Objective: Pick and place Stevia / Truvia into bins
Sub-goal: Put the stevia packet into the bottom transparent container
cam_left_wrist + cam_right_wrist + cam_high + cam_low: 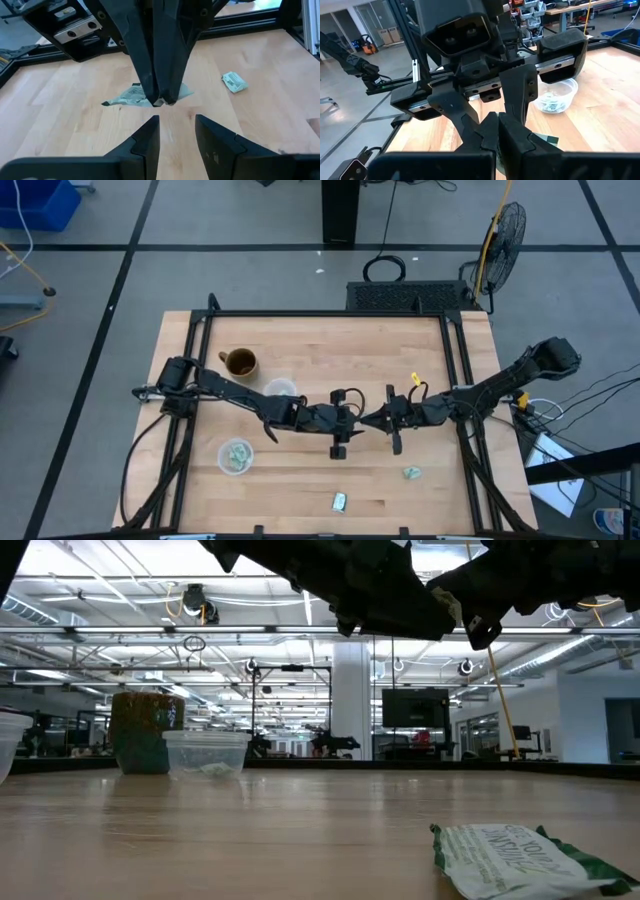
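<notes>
Both grippers meet nose to nose above the table's middle. My right gripper [497,125] [373,420] is shut on one pale green-and-white sachet [122,98]. My left gripper [177,120] [352,423] is open and faces it; its fingertips stand just short of that sachet. Two more sachets lie flat on the table near its near edge: one [412,472] [234,81] [520,858] and another [340,501]. Two clear cups stand on the left half, one [236,455] and one [280,388] [205,752], each with sachets inside. My right gripper pinches the sachet's middle [159,101] between its two fingertips [170,92], coming roughly level from the table's right. The sachet is lifted clear of the table. Its two ends [120,99] [186,91] stick out on either side of the fingers.
A brown mug [240,363] [148,730] stands by the far cup. A dark metal frame [330,314] runs along the table's far edge and sides. Bare wood lies beneath the grippers and toward the near edge.
</notes>
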`<state>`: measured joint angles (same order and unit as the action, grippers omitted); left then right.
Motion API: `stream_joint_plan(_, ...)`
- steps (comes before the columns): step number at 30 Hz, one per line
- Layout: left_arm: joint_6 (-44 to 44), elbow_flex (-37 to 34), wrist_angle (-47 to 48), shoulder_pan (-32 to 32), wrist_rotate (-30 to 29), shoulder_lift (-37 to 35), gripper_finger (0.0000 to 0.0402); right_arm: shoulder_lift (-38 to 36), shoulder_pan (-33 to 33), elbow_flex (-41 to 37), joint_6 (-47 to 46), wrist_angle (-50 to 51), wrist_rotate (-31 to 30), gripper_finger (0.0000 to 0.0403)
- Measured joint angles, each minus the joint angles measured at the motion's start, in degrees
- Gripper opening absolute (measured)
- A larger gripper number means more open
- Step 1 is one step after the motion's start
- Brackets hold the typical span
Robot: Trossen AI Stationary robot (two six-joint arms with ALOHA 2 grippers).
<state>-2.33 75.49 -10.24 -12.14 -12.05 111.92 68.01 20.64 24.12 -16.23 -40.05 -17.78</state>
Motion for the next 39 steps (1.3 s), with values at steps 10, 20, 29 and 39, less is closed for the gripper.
stream_joint_plan(10, 0.0, 0.0, 0.1, 0.0, -3.5, 0.0, 0.0131, 0.0, 0.0, 0.0, -2.4, 1.5, 0.0, 0.0000)
stream_joint_plan(20, -1.1, 0.0, -3.0, -0.6, -2.8, 0.0, 0.0131, 0.0, 0.0, 0.0, -4.1, 1.5, 0.0, 0.0000)
stream_joint_plan(29, -2.0, 0.0, -3.8, -1.3, -3.0, 0.0, 0.0131, 0.0, 0.0, 0.0, -3.5, 0.9, 0.0, 0.0000)
stream_joint_plan(39, -0.2, -0.1, -8.3, -1.0, -3.1, 0.0, 0.0128, 0.0, 0.0, 0.0, -3.2, -0.3, 0.0, 0.0000)
